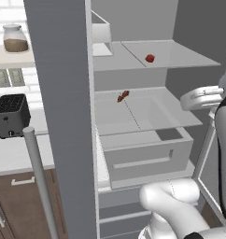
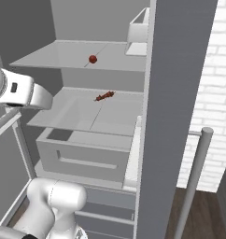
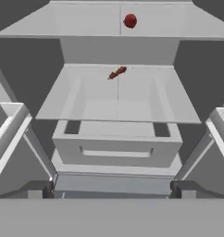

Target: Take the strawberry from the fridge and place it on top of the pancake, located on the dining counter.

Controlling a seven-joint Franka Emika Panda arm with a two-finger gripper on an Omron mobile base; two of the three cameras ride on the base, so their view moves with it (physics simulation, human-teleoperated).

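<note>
Closest to you in the hand view are the two dark finger tips (image 3: 40, 189) poking up at the bottom corners, spread about as wide as they go with nothing between them, so the gripper (image 3: 114, 189) is open and empty. Right past them you're staring straight into the fridge (image 1: 63, 116), doors swung out on both sides.

Working back from the fingers: first there's the pale grey drawer (image 3: 116, 150) with its slot handle, pulled a little forward. Above it sits a glass shelf (image 3: 77, 104), and near that shelf's back edge lies a skinny reddish-brown food item (image 3: 117, 72), angled a bit. That's not your target.

The strawberry (image 3: 130, 20) is one shelf higher, on the upper shelf (image 3: 63, 25), a small round red thing sitting just right of the centre seam in the hand view. So from the gripper it's well apart: up high and deep in, slightly right of the midline between your fingers, with the drawer and the middle shelf in between.

From the left base view you can see the same berry on the upper shelf toward the right half, and the white forearm (image 1: 201, 97) hanging outside the fridge at middle-shelf height on the right. The right base view shows it about on the shelf's centre seam.

Off to the left of the fridge there's a dark toaster (image 1: 11, 115) on a white counter (image 1: 17, 154) and a jar (image 1: 15, 38) on a ledge above.
</note>
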